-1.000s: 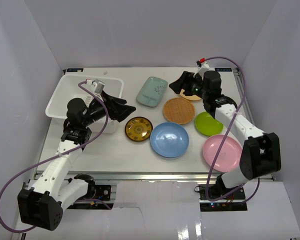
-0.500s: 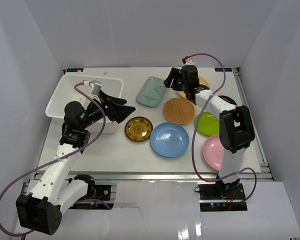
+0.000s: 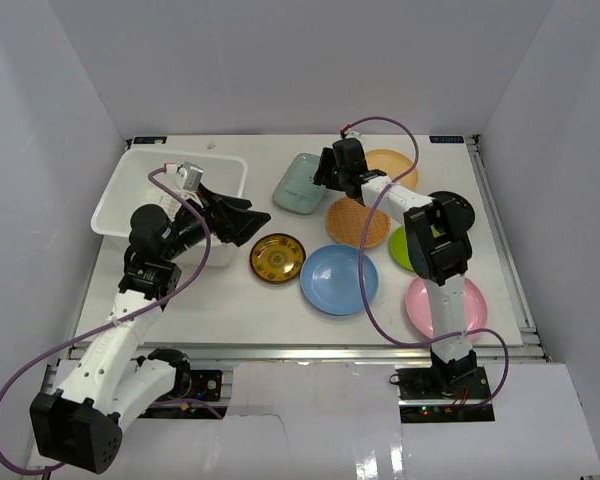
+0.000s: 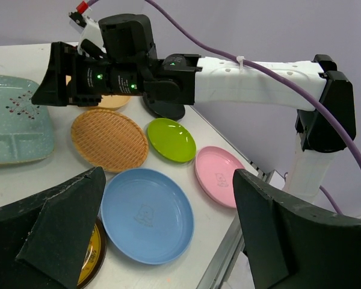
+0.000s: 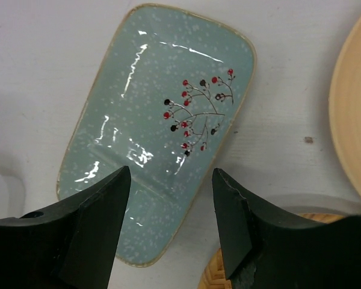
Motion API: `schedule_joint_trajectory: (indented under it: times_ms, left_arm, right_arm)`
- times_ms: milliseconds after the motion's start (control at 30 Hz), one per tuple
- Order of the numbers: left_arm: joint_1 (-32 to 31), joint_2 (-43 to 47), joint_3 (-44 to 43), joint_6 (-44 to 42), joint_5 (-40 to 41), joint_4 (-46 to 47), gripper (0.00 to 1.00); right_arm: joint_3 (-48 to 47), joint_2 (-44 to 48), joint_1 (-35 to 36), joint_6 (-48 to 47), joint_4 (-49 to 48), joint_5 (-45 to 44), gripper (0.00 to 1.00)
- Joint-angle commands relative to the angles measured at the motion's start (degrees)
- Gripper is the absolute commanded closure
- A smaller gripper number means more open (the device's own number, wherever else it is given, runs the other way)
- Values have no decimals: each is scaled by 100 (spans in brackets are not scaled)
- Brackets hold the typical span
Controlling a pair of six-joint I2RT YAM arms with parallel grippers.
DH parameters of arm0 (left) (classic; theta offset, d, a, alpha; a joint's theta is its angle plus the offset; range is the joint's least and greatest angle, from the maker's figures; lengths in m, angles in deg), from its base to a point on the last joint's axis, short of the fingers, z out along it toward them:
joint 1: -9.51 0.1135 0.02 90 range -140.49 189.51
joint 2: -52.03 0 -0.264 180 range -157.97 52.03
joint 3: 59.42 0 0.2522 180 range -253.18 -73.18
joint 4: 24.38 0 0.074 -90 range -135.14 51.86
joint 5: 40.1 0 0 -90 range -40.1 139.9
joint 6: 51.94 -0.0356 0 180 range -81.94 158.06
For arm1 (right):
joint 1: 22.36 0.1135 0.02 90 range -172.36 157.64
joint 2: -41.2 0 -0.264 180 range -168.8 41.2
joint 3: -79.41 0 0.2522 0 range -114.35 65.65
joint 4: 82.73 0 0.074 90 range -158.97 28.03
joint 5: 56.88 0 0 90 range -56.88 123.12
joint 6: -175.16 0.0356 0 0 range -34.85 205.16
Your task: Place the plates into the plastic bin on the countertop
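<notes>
The white plastic bin (image 3: 170, 190) stands at the far left of the countertop (image 3: 230, 300). Eight plates lie to its right: pale green rectangle (image 3: 298, 185), peach (image 3: 395, 165), tan woven (image 3: 358, 222), black (image 3: 458, 208), lime green (image 3: 402, 250), pink (image 3: 445, 305), blue (image 3: 339, 279) and brown-gold (image 3: 277, 257). My right gripper (image 3: 320, 175) is open and empty, hovering over the pale green plate (image 5: 162, 132). My left gripper (image 3: 250, 220) is open and empty, raised beside the bin's right wall, facing the blue plate (image 4: 147, 215).
My right arm (image 3: 430, 230) stretches over the lime green and woven plates. The left wrist view shows the pink plate (image 4: 221, 176) close to the table's metal edge (image 4: 228, 253). The peach plate's rim (image 5: 352, 120) lies right of my right gripper (image 5: 171, 186).
My right gripper swung left, from over the peach plate to over the pale green rectangular plate. My left arm barely moved.
</notes>
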Motion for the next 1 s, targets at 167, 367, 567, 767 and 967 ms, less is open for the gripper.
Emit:
schedule_joint_trajectory:
  times_ms: [167, 367, 567, 767, 967]
  left_arm:
    - [-40, 229, -101, -223, 337, -238, 2]
    - [-31, 273, -153, -311, 811, -493, 2]
    - [-23, 308, -400, -557, 2331, -1196, 2]
    - [48, 492, -435, -654, 2965, -1522, 2]
    - [57, 466, -479, -584, 2790, -1425, 2]
  right_arm:
    - [-245, -499, -39, 249, 10, -226, 37]
    - [-799, -1088, -110, 732, 10, 284, 47]
    - [-536, -1124, -206, 1268, -438, 609, 82]
    - [-44, -405, -215, 1375, -1350, 566, 92]
    - [379, 1316, -137, 857, -2160, 916, 92]
